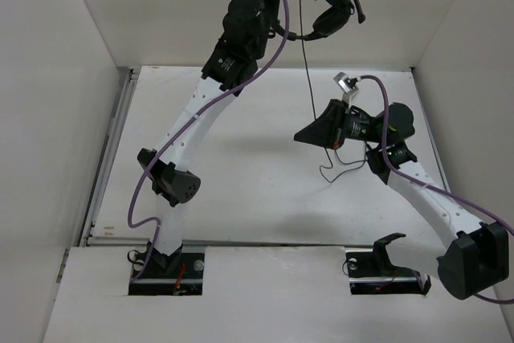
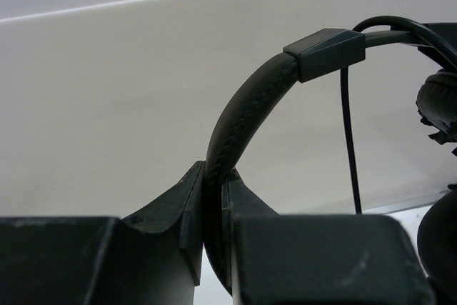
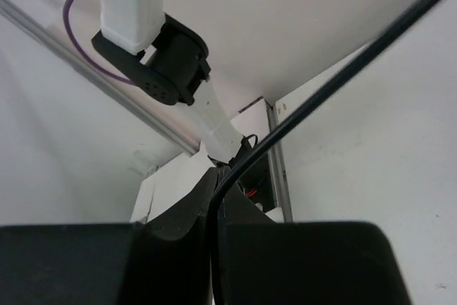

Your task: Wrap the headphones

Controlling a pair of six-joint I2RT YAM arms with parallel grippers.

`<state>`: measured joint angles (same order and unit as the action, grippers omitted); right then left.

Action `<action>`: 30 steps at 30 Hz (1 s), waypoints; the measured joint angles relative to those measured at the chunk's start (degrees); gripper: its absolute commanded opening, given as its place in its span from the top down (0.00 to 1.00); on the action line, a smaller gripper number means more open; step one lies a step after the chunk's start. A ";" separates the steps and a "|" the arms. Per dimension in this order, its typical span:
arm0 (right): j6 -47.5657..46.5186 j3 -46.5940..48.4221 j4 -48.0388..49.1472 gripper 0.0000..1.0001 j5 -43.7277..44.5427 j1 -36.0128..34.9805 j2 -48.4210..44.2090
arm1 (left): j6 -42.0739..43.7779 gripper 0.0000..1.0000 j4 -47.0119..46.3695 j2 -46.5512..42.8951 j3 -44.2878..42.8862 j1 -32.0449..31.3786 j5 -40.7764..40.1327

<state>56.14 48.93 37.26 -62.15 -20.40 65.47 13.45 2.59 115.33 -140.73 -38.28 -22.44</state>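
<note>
A: Where are the headphones point(image 1: 331, 6) now?
B: Lifted up at the far side of the table point(image 1: 241, 198); the left gripper point(image 2: 214, 201) has its jaws pressed on the headband point(image 2: 246, 116), so they hang from it.
A: And the cord point(image 1: 309, 70)?
B: It falls straight down to the right gripper point(image 3: 214, 194); the jaws there are closed and pinch the cord between them; the loose end lies lower, on the table I think, but it is thin and hard to follow.
A: What can go wrong from here?
B: Two things, imo. The cord is thin and smooth; if the right arm pulls w/o enough squeeze, it may slide through and the wrap gets slack. Also the headband is round; a strong sideways pull could turn it in the left jaws, or drag it out; then the headphones drop.
</note>
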 measured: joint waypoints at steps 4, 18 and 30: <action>-5.60 5.64 -7.58 1.00 -2.67 -0.24 0.00 | 2.75 0.98 -1.27 0.13 4.15 -0.26 -0.85; -47.76 33.38 -59.80 1.00 8.11 5.73 4.26 | 3.87 0.99 1.40 -6.29 37.20 -4.55 0.68; -85.37 50.60 -88.19 1.00 29.03 4.42 8.50 | 3.21 1.00 7.61 -16.13 46.90 -5.68 6.36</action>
<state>-29.23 99.53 -50.94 -33.12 -15.99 73.97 16.67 10.20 99.20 -93.82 -43.97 -16.08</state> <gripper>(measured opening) 0.039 0.084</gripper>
